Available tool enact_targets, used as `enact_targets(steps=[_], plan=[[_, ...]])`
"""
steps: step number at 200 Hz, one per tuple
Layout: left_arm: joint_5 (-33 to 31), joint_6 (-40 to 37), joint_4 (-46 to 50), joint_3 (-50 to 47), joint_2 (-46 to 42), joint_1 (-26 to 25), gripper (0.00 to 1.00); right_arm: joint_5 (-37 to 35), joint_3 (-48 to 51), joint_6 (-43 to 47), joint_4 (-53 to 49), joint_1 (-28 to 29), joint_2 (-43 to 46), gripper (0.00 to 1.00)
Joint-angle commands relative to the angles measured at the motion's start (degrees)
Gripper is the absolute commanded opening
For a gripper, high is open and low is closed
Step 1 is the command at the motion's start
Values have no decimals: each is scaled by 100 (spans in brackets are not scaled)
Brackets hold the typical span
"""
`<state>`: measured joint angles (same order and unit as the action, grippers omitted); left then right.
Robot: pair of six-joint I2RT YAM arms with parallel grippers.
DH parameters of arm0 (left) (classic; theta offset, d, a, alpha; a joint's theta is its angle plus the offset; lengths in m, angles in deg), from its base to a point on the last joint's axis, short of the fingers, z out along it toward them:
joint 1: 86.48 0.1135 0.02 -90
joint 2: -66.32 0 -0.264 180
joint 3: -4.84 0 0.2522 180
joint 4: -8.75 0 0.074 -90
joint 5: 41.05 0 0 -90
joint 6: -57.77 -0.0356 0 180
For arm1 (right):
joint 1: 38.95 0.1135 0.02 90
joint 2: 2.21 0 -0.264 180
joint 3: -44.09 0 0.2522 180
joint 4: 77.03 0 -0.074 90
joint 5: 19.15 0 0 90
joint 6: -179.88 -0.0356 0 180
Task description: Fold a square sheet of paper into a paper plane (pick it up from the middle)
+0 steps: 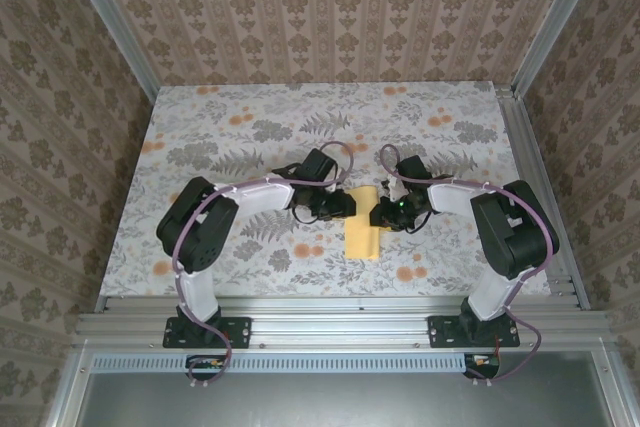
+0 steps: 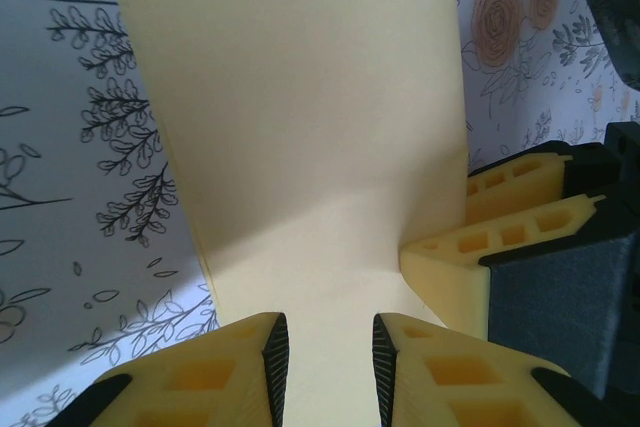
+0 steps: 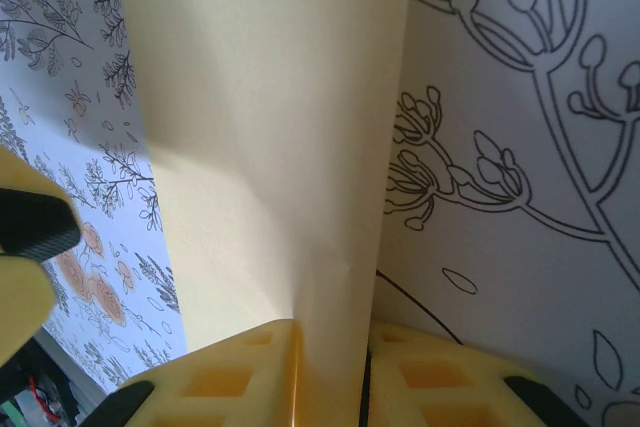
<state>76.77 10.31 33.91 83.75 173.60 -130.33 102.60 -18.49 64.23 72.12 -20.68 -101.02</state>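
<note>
The square sheet of paper [image 1: 362, 239] is pale yellow and reads as a narrow upright oblong on the flowered cloth, between both grippers. My left gripper [image 1: 348, 205] stands at its upper left edge. In the left wrist view its jaws [image 2: 327, 332] are apart, with the paper [image 2: 310, 127] spread beneath the gap. My right gripper [image 1: 381, 214] is at the upper right edge. In the right wrist view it [image 3: 330, 342] is part open around a raised fold of the paper [image 3: 270, 127]. The right gripper's yellow fingers [image 2: 500, 237] touch the sheet's edge in the left wrist view. A paper plane is out of view.
The flowered cloth [image 1: 250, 137] covers the table inside patterned walls. An aluminium rail [image 1: 340, 307] runs along the near edge, with both arm bases on it. Free room lies to the left, right and back of the paper.
</note>
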Motion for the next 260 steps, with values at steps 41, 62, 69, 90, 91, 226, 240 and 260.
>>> enact_targets(steps=[41, 62, 69, 90, 91, 226, 240, 260], plan=[[-47, 237, -279, 154, 256, -92, 31, -224, -113, -39, -138, 81, -231, 26], [-80, 237, -296, 163, 301, -105, 31, -247, -153, -41, -161, 107, -253, 26], [-98, 237, -288, 168, 310, -104, 31, -251, -167, -29, -181, 119, -271, 25], [-127, 228, -278, 167, 336, -105, 31, -274, -174, -2, -199, 129, -289, 25], [-127, 228, -279, 171, 337, -106, 31, -274, -177, -2, -199, 126, -289, 26], [-71, 254, -366, 135, 475, -158, 31, -356, -251, 28, -286, 173, -407, 27], [-74, 254, -366, 130, 493, -153, 31, -368, -252, 27, -279, 193, -415, 27], [-75, 233, -359, 117, 521, -165, 31, -379, -273, 22, -298, 195, -429, 28]])
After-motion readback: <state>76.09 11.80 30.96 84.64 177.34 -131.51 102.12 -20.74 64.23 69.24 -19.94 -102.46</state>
